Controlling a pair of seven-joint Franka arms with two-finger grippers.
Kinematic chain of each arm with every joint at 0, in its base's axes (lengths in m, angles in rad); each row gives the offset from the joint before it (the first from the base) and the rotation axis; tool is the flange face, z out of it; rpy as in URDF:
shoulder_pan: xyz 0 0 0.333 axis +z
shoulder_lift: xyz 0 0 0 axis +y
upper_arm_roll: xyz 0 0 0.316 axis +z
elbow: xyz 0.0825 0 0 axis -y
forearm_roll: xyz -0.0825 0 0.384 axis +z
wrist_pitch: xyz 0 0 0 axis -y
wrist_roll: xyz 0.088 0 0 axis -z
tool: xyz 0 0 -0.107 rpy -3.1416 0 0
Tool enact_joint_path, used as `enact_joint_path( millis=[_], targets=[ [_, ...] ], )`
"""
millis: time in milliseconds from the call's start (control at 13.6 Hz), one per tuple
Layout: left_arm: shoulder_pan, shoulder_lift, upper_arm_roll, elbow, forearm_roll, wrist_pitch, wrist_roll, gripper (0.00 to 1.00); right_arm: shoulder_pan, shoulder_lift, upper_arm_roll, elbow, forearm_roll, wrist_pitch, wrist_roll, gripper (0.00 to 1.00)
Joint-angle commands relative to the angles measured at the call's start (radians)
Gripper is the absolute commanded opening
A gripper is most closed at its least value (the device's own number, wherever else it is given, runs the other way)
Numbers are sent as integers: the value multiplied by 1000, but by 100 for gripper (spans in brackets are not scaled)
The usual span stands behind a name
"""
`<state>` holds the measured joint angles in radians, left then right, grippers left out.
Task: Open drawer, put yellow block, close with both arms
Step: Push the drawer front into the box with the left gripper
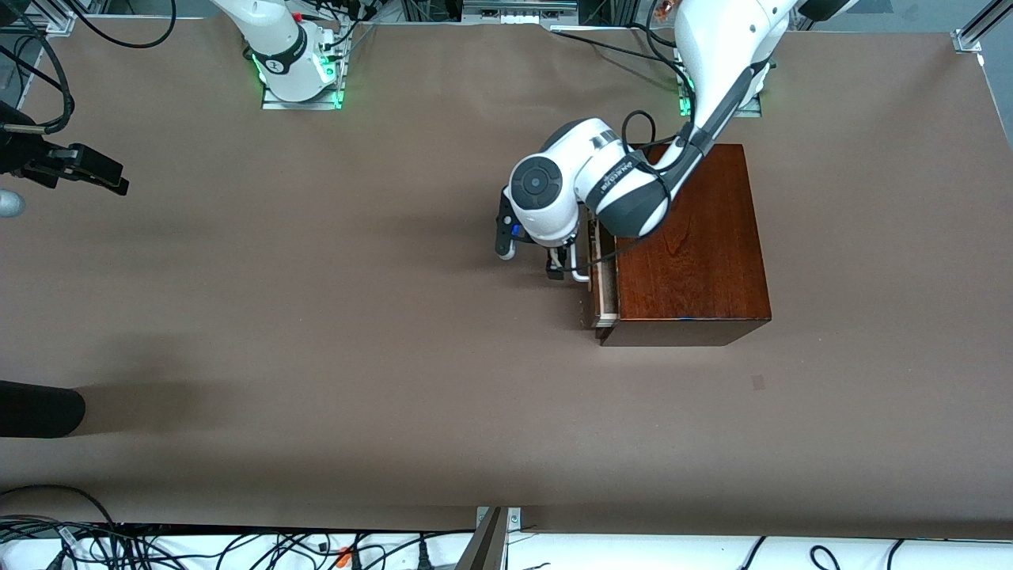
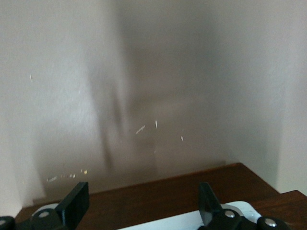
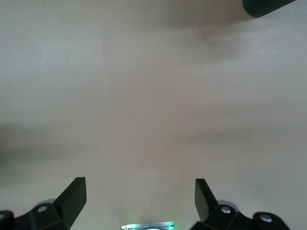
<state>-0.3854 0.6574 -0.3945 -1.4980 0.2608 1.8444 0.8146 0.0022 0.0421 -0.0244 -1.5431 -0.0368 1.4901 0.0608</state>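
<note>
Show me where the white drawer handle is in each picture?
Front view: the white handle sits at the drawer's front, under the left gripper.
Left wrist view: the handle peeks between the open fingers.
Right wrist view: not in it.
Shared landmark: the brown table, also and.
</note>
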Motion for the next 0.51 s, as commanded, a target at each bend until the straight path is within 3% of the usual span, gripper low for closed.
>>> enact_joint_path(
  millis=[0,441],
  targets=[
    [26,-15,0,9,46,-31,18,100,-19,-4,20,11,3,-8,-13,100],
    [29,-21,2,5,48,-48,18,100,-19,-4,20,8,17,12,-12,100]
  ],
)
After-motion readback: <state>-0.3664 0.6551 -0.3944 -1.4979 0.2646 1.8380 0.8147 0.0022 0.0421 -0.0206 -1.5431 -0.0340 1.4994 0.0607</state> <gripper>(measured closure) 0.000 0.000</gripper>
